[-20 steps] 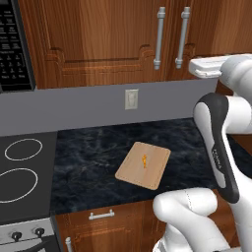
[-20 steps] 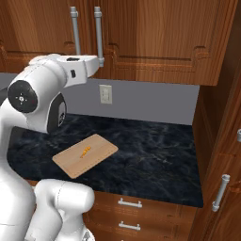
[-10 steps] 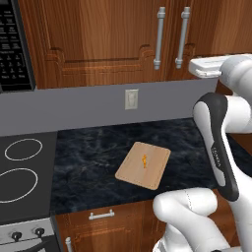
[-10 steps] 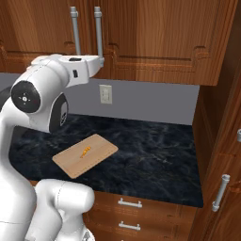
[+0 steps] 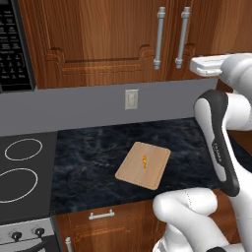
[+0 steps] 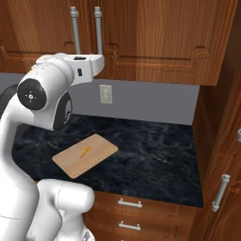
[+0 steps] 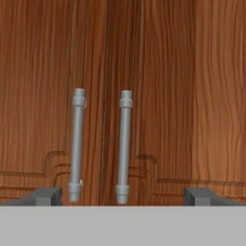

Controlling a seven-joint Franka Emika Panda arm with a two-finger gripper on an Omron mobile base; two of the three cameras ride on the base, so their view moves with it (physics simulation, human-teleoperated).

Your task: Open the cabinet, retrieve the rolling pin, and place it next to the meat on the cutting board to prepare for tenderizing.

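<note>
Jaws spread before the closed cabinet (image 7: 158,96); its rigid bar handle (image 7: 124,146) probably suits a mid-length pinch.

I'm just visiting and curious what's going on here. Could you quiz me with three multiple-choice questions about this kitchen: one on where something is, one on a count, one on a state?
1. Where does the meat lie?
A. on the cutting board
B. on the stove
C. on the bare counter

2. How many tall silver bar handles face the hand camera?
A. one
B. two
C. four

3. What state is the cabinet in?
A. wide open
B. door missing
C. closed

Answers: 1 A, the orange morsel sits mid-board. 2 B, two bars stand side by side. 3 C, both doors are flush, nothing inside is visible.
</note>
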